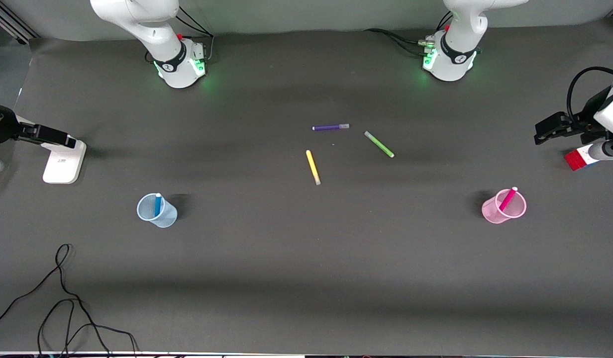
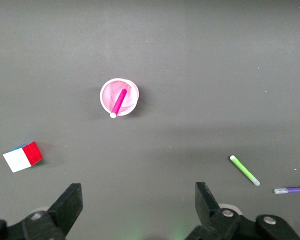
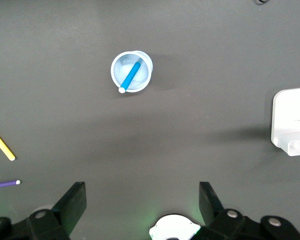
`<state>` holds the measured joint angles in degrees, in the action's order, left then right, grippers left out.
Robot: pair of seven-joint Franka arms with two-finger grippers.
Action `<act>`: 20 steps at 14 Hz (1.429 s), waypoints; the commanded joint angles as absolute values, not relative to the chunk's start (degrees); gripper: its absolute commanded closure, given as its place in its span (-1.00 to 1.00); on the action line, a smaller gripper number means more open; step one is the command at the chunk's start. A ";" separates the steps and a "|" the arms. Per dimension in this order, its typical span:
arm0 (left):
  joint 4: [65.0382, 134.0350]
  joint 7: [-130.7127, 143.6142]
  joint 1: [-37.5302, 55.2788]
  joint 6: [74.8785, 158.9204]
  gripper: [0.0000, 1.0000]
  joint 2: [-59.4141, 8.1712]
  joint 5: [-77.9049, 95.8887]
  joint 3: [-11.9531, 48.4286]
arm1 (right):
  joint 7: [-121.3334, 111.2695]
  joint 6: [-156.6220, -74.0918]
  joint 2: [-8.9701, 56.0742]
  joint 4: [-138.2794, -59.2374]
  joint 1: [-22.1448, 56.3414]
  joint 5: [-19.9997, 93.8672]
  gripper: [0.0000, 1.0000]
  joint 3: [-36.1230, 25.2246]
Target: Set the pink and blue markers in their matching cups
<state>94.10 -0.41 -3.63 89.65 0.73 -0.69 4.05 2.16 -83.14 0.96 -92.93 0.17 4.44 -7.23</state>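
The pale blue cup [image 1: 156, 210] stands toward the right arm's end of the table with the blue marker [image 1: 157, 204] leaning upright in it. The pale pink cup [image 1: 504, 206] stands toward the left arm's end with the pink marker [image 1: 508, 198] leaning in it. My left gripper [image 2: 138, 200] is open and empty, high over the table, and looks down on the pink cup [image 2: 119, 97] and the pink marker [image 2: 119, 102]. My right gripper [image 3: 141, 200] is open and empty, high over its own base, and looks down on the blue cup [image 3: 131, 71] and the blue marker [image 3: 130, 76]. Both grippers show in the front view.
A purple marker [image 1: 330, 127], a green marker [image 1: 379, 144] and a yellow marker [image 1: 313, 167] lie mid-table. A colour cube [image 1: 577, 159] lies at the left arm's end. A white stand [image 1: 63, 161] is at the right arm's end. Black cables [image 1: 62, 298] trail near the front edge.
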 commanded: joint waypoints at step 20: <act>94.04 -2.02 -2.90 90.09 -0.99 0.88 -0.35 4.22 | -6.59 -86.13 -6.16 -95.72 10.16 3.43 -1.00 -8.76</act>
